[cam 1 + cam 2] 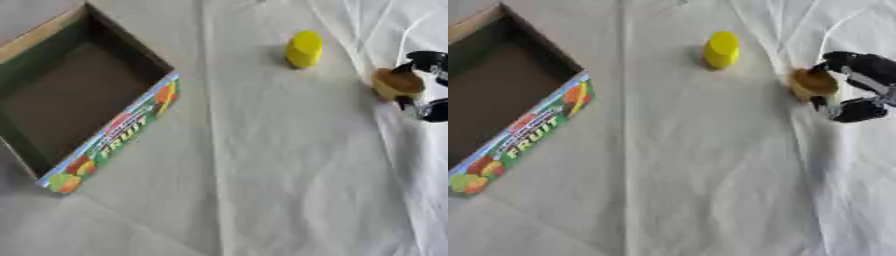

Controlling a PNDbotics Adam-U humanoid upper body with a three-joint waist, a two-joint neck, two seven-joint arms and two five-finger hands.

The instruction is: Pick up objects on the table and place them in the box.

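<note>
Cardboard box [122, 125] with the word "FRUIT" stands open at the worktop's [262, 175] left. Right hand [859, 87] pinches a brown round object [811, 84] at the right edge, near a yellow cylinder [721, 49].

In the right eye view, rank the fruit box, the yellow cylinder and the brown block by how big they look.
1. Fruit box, by far the largest, though cut off at the left edge.
2. Yellow cylinder.
3. Brown block, which looks close to the cylinder in size and is partly covered by the right hand, so their order is unsure.
</note>
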